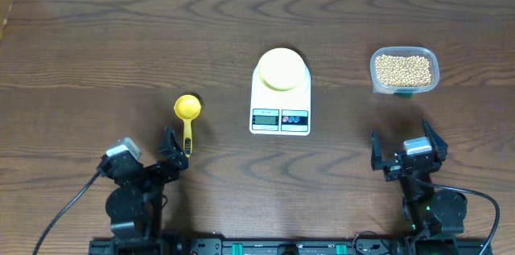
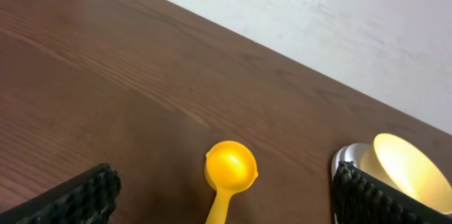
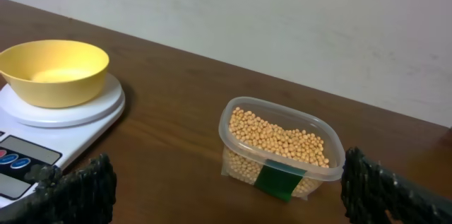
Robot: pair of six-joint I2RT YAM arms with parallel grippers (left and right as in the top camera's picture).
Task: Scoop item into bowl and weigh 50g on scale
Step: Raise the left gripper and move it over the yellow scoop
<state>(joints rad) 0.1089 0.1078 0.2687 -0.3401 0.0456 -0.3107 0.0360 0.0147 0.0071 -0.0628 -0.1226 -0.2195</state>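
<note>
The green label [image 3: 277, 181] on the clear tub [image 3: 332, 155] is not showing any words I can read. The scale's [image 1: 280, 106] little screen [image 1: 265, 117] is too small to read. The scale is lying long-ways from near to far, with its screen facing the robot. The pale yellow bowl [image 1: 281, 68] is sitting upright on its far end. The beans [image 1: 404, 68] are resting in the tub, off to the right of the scale. The yellow scoop [image 1: 187, 110] is lying left of the scale, its cup pointing away and its handle pointing toward the left gripper [image 1: 177, 146]. The left gripper and the right gripper [image 1: 401, 138] are both standing with jaws wide apart, holding nothing.
</note>
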